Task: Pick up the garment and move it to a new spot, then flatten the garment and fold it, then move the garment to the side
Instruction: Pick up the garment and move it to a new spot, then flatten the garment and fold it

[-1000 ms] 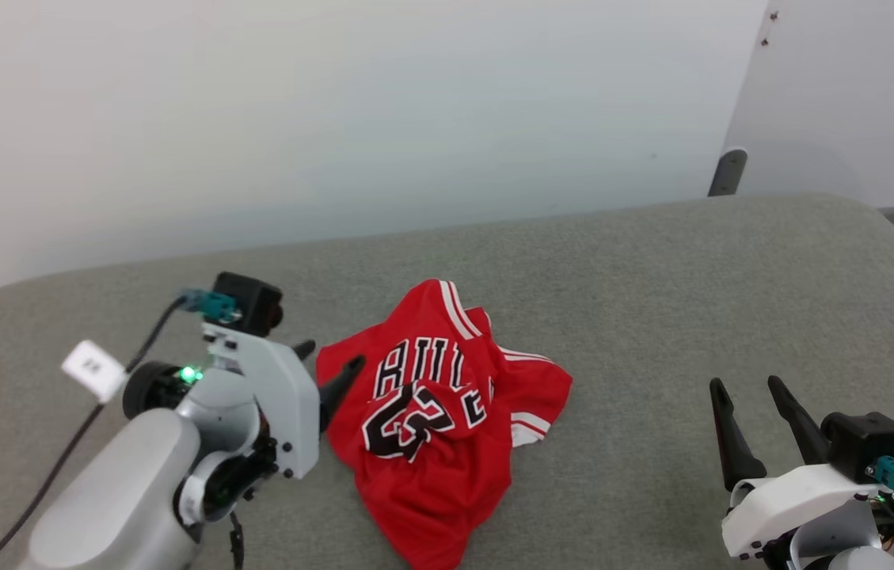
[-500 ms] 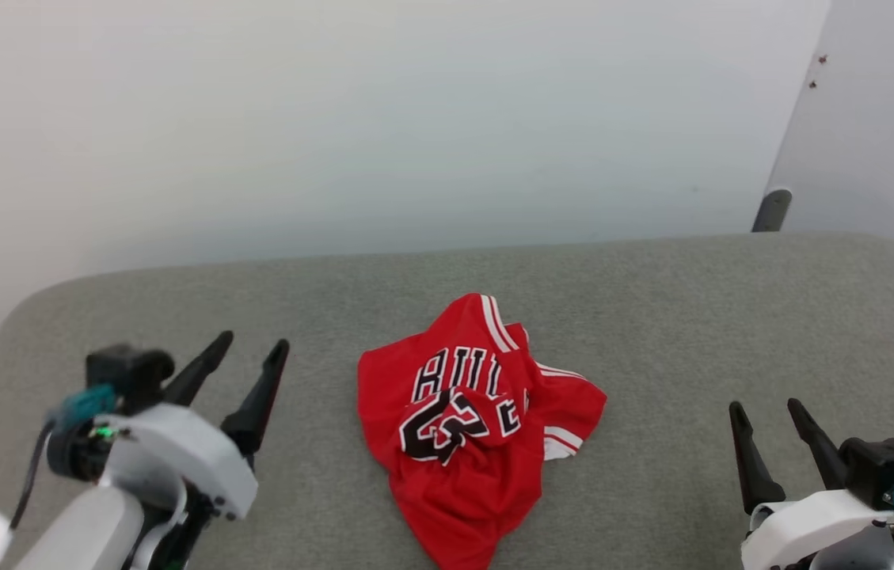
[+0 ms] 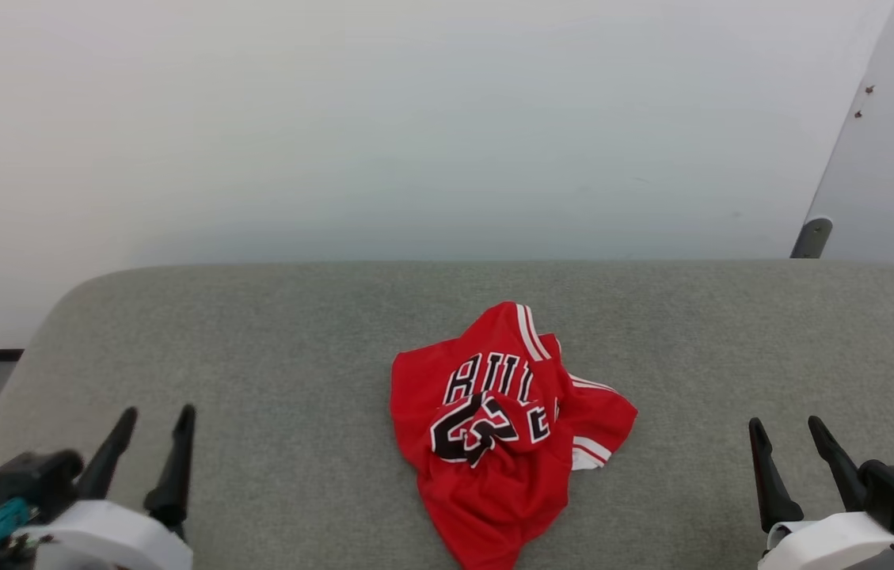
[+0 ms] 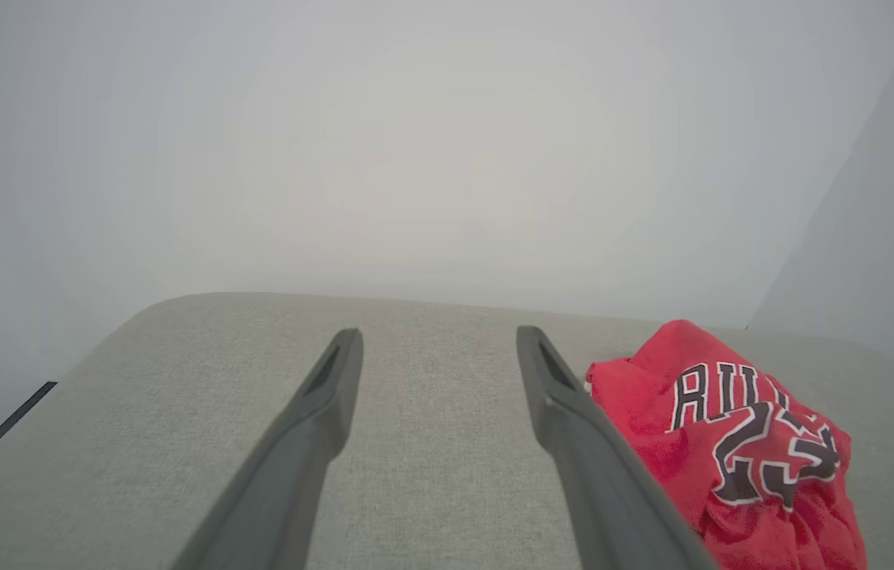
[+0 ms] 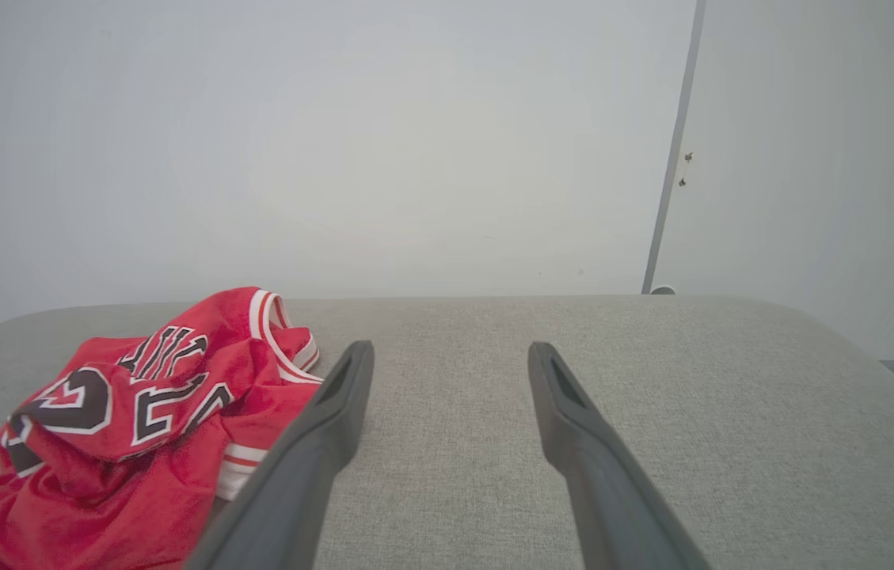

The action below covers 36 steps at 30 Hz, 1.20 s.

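The left gripper (image 3: 158,413) sits well up over the near left part of the grey cushion (image 3: 296,332). Its two dark fingers are spread wide, with nothing but bare fabric between them. The right gripper (image 3: 785,423) sits the same way over the near right part, its fingers also wide apart and empty. Both point ahead toward the white wall (image 3: 415,119).

The shirt (image 3: 494,427) lies crumpled in a heap on the cushion between the two grippers. It touches neither and is somewhat closer to the right one. Its far end reaches further ahead than either set of fingertips, and its near end runs off the bottom of the head view.

It is red, with black white-edged letters and numbers on top, bunched and folded over so they do not read cleanly. A band of red and white stripes shows at the far end. A white striped edge pokes out on the side facing the right gripper.

From the left gripper (image 4: 439,336), the shirt (image 4: 732,427) lies off to the right, past the right-hand finger, which covers part of its near edge in that view. From the right gripper (image 5: 453,348), the shirt (image 5: 130,427) lies to the left, and the left-hand finger crosses in front of its striped edge.

Ahead and to the right of the right gripper, a small grey stub (image 3: 811,237) stands at the cushion's far edge.
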Tool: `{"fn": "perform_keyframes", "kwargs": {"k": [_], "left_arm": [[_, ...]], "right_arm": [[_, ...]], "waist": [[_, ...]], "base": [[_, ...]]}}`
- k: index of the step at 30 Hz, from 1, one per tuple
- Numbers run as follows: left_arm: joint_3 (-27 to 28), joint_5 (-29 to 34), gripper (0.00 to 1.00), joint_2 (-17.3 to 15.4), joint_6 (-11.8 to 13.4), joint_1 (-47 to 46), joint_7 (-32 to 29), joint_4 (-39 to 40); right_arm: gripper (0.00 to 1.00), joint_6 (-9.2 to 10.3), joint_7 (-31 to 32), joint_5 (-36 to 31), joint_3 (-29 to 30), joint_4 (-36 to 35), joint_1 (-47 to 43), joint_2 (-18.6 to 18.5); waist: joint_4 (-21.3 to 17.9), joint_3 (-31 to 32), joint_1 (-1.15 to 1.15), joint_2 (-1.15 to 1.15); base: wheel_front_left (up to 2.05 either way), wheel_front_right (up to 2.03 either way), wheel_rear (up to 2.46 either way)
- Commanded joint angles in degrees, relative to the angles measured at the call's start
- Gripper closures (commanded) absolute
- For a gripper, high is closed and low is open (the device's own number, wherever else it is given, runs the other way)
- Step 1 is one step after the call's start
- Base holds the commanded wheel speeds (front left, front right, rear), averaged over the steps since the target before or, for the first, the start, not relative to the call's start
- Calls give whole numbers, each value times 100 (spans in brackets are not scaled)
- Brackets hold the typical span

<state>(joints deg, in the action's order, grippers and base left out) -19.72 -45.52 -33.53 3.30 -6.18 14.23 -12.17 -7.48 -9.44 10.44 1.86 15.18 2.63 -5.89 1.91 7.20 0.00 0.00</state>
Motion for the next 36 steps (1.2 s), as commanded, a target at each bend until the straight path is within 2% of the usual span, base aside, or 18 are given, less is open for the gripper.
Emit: {"fn": "perform_keyframes", "kwargs": {"k": [1,16,26,31,36], "left_arm": [[145,-10,0,-1,61,167,47,-23],[855,178,0,242,-34,612,96,46],[1034,333,0,391,-153,661,89,37],[1143,366,0,480,-78,621,89,17],[1135,427,0,550,-72,620,87,60]], "right_arm": [[0,-2,-25,-35,40,-28,-101,-4],[0,-2,6,-101,103,-183,-184,45],[0,-2,57,-56,60,-191,-202,20],[0,-2,143,-77,45,-157,-120,25],[0,-2,488,27,-20,-22,81,-33]], "waist": [[57,21,0,0],[198,-4,0,0],[230,-41,0,0],[314,-80,0,0],[477,-156,0,0]], "base": [[0,0,0],[0,0,0],[0,0,0],[0,0,0],[0,0,0]]}}
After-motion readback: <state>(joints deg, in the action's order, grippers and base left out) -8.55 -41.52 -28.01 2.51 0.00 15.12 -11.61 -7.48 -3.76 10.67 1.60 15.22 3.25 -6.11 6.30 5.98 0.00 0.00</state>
